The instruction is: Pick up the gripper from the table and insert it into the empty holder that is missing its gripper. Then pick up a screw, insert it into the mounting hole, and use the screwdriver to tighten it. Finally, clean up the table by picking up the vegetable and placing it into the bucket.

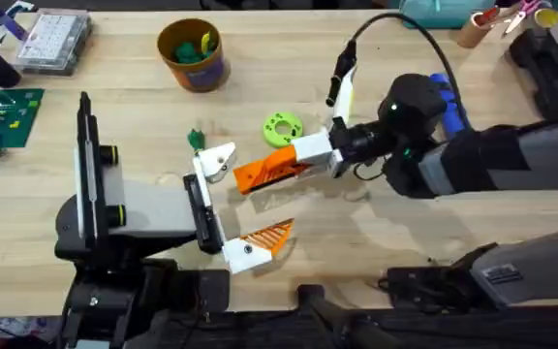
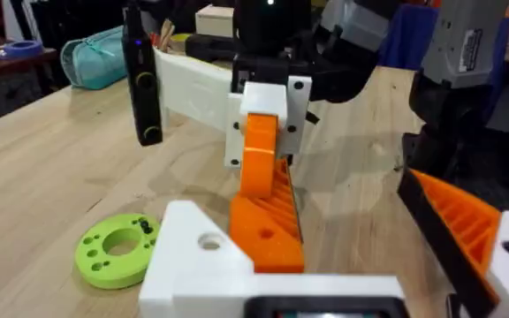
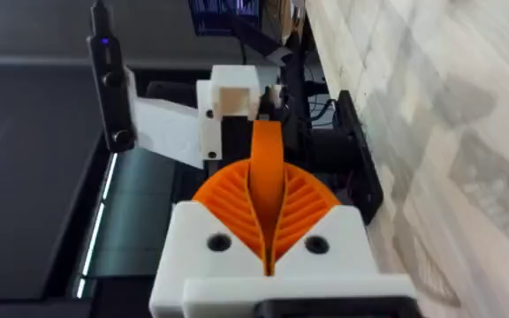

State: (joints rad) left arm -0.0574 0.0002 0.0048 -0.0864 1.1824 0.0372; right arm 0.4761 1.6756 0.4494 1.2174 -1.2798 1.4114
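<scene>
Both arms were black and grey, chunky at the joints. The right arm (image 1: 473,160) carried a black cable looping over its wrist, a blue band and a small green light. The left arm (image 1: 114,208) had a grey link with yellow-ringed knobs. White brackets finished each, with two orange ribbed fingers (image 1: 269,236) on the right but only one on the left.

Robotics lab bench: you are working at a pale wooden table (image 1: 376,242), with a clear parts organiser (image 1: 54,41), a green circuit board (image 1: 3,114) and cabling (image 1: 395,29) lying around.
</scene>
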